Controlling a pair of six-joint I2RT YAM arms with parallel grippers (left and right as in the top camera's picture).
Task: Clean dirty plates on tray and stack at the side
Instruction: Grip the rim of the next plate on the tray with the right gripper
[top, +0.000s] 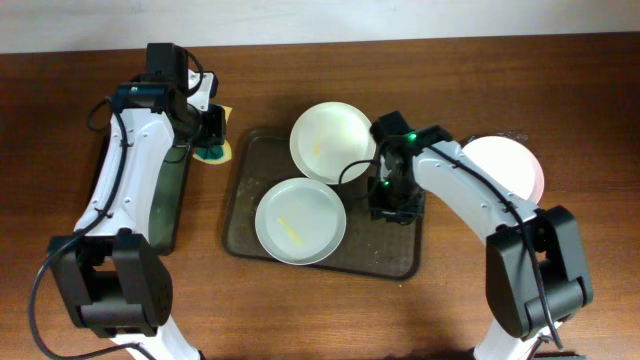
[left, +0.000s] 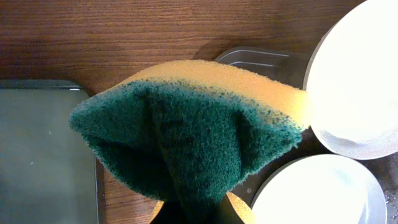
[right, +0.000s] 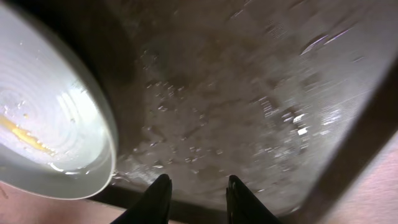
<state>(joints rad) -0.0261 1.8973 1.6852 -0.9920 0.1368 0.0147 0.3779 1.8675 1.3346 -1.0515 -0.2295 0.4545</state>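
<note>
The dark brown tray (top: 395, 252) holds two white plates. The far plate (top: 330, 140) and the near plate (top: 300, 221) each carry a yellowish smear. A third white plate (top: 505, 162) lies on the table right of the tray. My left gripper (top: 214, 133) is shut on a yellow and green sponge (left: 186, 130), held above the table just left of the tray's far left corner. My right gripper (right: 198, 183) is open and empty over the wet bare floor of the tray (right: 249, 112), next to a smeared plate (right: 50, 130).
A smaller black tray (top: 165, 195) with a greenish inside lies at the left, under my left arm; it also shows in the left wrist view (left: 43, 149). The wooden table (top: 560, 80) lies all around.
</note>
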